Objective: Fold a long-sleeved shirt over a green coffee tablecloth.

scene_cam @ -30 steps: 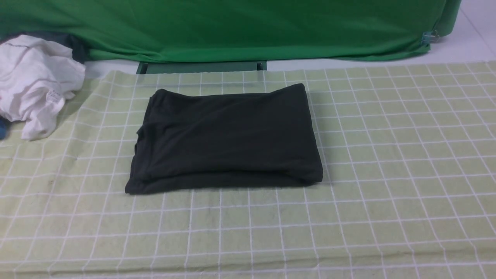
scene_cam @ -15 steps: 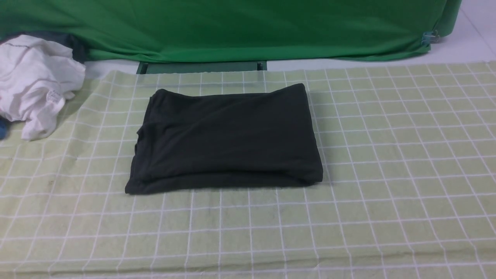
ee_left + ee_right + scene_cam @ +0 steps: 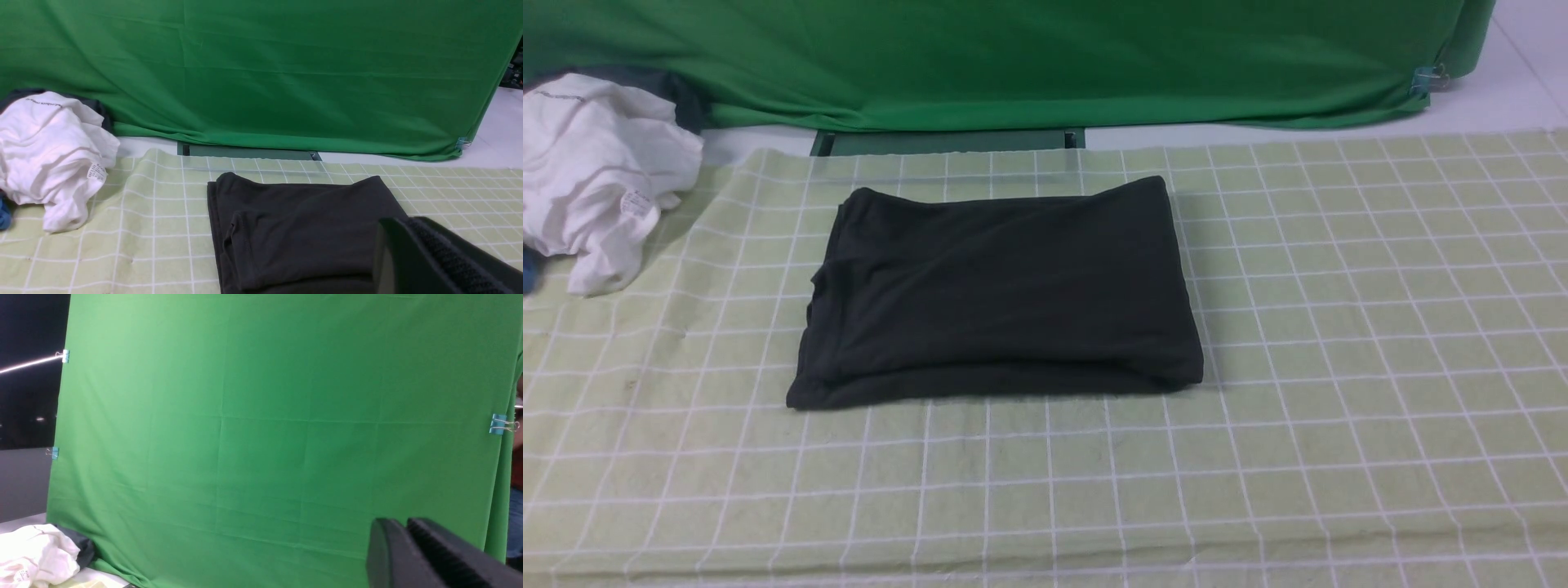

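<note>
Front view: the long-sleeved shirt [image 3: 1001,294] lies as a compact black rectangle near the middle of the green coffee tablecloth [image 3: 1339,327], with no arm over it.
Shirt state: sleeves and hem are tucked out of sight; stacked layers show along the 6 o'clock edge and at the 9 o'clock side, where the edges sit slightly uneven.
Print and label: neither shows from any view, so I judge they are folded inside or face down.
Left fingers: the left gripper [image 3: 439,261] shows in its wrist view as dark ribbed pads pressed together, closed on nothing, raised clear of the shirt's 3 o'clock part.
Right fingers: the right gripper [image 3: 425,557] points at the plain green backdrop [image 3: 278,416], well away from the cloth; its pads look nearly together and hold nothing, but I cannot tell for sure whether they are shut or parting.
Bystanders: a crumpled white garment [image 3: 592,175] sits at 10 o'clock from the shirt, at the tablecloth's edge, well apart from it.
Progress: the folding looks finished to me.
Left to do: at most a tidy of the uneven 9 o'clock edge.
</note>
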`<state>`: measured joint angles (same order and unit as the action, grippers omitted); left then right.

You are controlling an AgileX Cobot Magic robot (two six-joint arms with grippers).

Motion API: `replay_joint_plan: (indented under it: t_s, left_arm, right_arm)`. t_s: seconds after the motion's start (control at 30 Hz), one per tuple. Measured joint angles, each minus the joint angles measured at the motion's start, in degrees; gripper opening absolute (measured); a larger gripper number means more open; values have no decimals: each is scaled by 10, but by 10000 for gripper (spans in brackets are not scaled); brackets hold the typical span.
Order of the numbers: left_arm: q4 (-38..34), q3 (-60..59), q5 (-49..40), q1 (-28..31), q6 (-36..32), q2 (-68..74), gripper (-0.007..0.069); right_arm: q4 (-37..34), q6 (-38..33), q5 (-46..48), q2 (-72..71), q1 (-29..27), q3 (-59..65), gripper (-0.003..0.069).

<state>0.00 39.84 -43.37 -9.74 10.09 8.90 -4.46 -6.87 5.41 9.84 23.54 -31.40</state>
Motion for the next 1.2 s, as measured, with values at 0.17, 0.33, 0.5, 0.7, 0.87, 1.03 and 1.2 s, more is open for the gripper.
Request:
replay_joint_plan:
  t_s: [0.17,0.33,0.5,0.7,0.87,1.03,1.2]
  left_arm:
    - [10,-1,5,0,-31,0,14]
    - [16,-25,92,8,-64,-4,14]
    - [0,-121,230,82,-85,-32,14]
    - [-7,-254,268,140,-87,-66,14]
    - [0,-327,277,140,-88,-79,14]
    - [0,-393,317,140,-88,-79,14]
    - [0,-401,316,140,-88,-79,14]
  right_arm:
    - [0,0,0,0,0,0,76]
    - [0,0,0,0,0,0,88]
    - [0,1,0,0,0,0,105]
    - [0,2,0,0,0,0,123]
    - [0,3,0,0,0,0,138]
    - [0,3,0,0,0,0,155]
    - [0,3,0,0,0,0,173]
